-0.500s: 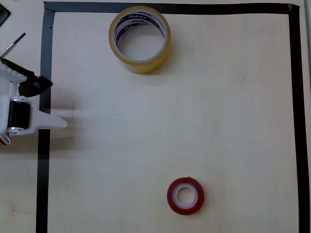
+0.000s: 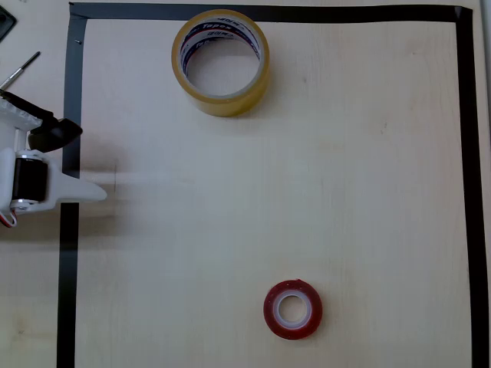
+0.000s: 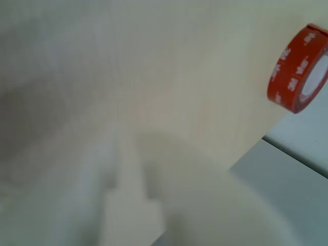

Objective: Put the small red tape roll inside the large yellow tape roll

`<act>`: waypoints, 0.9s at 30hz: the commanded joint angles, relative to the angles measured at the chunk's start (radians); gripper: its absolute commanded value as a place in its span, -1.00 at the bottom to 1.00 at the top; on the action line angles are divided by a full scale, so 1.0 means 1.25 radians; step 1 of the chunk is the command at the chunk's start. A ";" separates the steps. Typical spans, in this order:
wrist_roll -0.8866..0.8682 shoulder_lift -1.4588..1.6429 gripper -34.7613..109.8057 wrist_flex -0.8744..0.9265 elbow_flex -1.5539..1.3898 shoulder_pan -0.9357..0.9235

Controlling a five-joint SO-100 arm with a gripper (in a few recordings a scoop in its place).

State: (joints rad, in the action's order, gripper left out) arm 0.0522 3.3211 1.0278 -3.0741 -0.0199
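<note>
Lying well apart — small red tape roll (image 2: 293, 309), large yellow tape roll (image 2: 221, 61); pincer (image 2: 90, 192) state unclear.

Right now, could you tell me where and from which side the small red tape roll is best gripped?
The small red tape roll lies flat with its white core hole facing up and bare table all round. Probably best to come straight down from above, one finger in the hole, one outside, pinching the ring wall; any side of the ring looks free.

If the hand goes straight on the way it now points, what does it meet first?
Probably nothing: the white hand points right across the bare wooden table, between the large yellow tape roll and small red tape roll.
</note>
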 commanded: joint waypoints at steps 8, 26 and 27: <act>0.002 0.011 -0.52 0.011 0.010 -0.005; 0.001 -0.675 -0.52 -0.135 0.587 -0.091; 0.000 -0.729 -0.52 -0.136 0.634 -0.088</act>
State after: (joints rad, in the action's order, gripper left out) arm 0.0522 2.7366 0.9020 -2.6001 -0.1120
